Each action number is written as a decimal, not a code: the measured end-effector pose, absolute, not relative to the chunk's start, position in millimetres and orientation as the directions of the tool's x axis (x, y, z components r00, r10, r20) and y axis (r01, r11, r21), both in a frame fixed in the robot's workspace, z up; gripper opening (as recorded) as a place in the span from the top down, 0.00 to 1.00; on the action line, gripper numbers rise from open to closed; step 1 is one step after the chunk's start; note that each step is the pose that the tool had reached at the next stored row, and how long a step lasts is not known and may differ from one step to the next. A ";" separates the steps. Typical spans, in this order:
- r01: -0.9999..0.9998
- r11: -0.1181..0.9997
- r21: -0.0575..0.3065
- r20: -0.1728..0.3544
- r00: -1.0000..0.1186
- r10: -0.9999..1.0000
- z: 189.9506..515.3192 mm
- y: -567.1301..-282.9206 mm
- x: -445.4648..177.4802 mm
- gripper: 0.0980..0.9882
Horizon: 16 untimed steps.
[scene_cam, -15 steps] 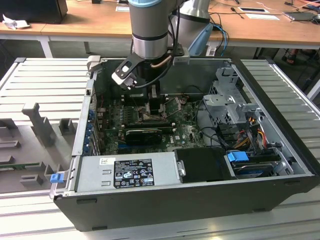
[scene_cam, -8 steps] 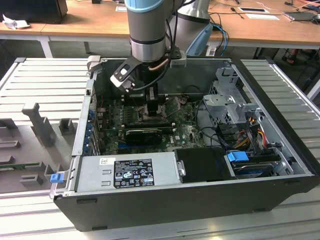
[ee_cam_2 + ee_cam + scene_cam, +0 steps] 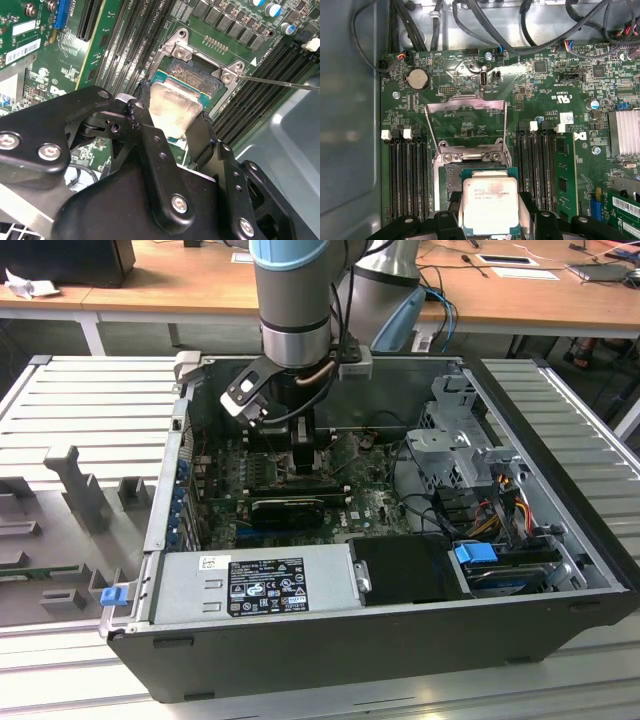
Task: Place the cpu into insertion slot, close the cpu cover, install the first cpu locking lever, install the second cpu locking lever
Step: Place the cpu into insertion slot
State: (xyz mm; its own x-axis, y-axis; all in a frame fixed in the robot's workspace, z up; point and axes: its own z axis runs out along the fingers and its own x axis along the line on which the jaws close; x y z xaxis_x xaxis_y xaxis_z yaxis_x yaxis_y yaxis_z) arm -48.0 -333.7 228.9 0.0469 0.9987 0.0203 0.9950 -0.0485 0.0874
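My gripper (image 3: 172, 114) is shut on the cpu (image 3: 172, 106), a pale silvery square chip clamped at two opposite edges by the black fingers (image 3: 200, 131). The chip hangs low over the insertion slot (image 3: 194, 80), covering the part of it nearest the gripper; I cannot tell whether they touch. In the first wrist view the cpu (image 3: 489, 200) sits between the fingertips, with the dark insertion slot (image 3: 451, 182) showing beside it. The cpu cover (image 3: 466, 104) stands flipped open behind the slot. A thin locking lever (image 3: 280, 82) sticks out free. In the exterior view the gripper (image 3: 300, 458) reaches down inside the computer case.
Black memory slots (image 3: 405, 175) flank the socket on both sides. A long black card (image 3: 285, 505) lies close to the arm. A grey power supply (image 3: 265, 585), a drive cage (image 3: 460, 440) and loose cables (image 3: 470, 20) crowd the case.
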 end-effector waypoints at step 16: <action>0.996 -0.036 0.087 0.022 0.034 0.999 216.8 -329.6 -48.9 0.52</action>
State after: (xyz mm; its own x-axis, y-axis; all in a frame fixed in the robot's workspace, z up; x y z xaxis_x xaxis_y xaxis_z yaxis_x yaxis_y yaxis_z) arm -48.9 -329.6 216.8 0.0340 0.9992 0.0218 0.9955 -0.0358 0.0873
